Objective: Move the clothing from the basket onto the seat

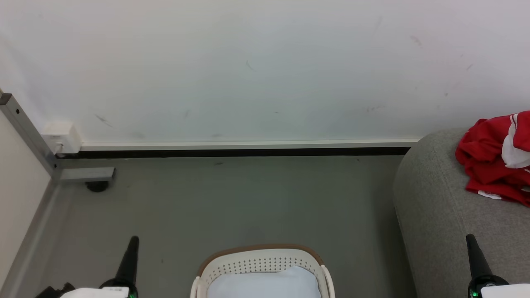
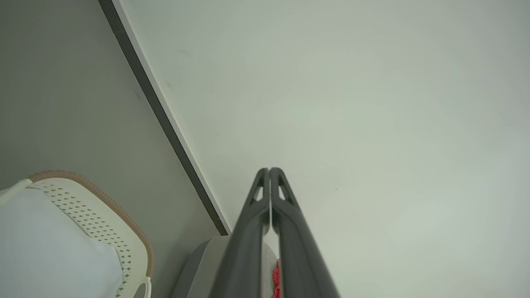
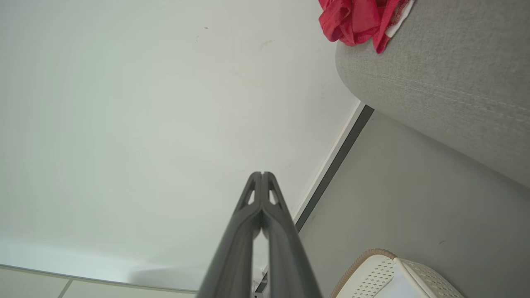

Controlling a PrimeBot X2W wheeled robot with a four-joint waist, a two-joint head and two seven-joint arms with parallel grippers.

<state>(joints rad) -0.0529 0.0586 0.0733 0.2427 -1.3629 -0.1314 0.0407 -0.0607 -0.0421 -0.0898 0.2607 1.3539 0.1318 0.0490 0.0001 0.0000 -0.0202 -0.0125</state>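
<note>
Two hands sit low in my head cam, fingers pointing up; L hand (image 1: 132,242) at lower left over the floor (image 1: 248,198), R hand (image 1: 472,242) at lower right in front of the sofa (image 1: 434,215). On the wrist cams both are pinched narrow, fingertips touching, nothing between them; each points toward the wall (image 1: 248,62).

Clothing (image 1: 492,161) is a crumpled red heap w/ white stripes and a small white label; it lies on top of the sofa at the far right of head cam, partly cut off by the frame edge; well apart from both hands and from the basket (image 1: 261,248). Basket stands on the floor at bottom centre, between the hands, near the sofa w/ a strip of floor between; inside it lies the white liner (image 1: 265,283).

R wrist cam: red heap hangs slightly over the sofa's rounded edge; basket corner at the bottom. L wrist cam: sliver of red and grey sofa seen through the lower gap of the fingers; basket at lower left.

Dark baseboard (image 1: 248,152) runs along the wall foot; white socket box (image 1: 62,136) at the left corner.
</note>
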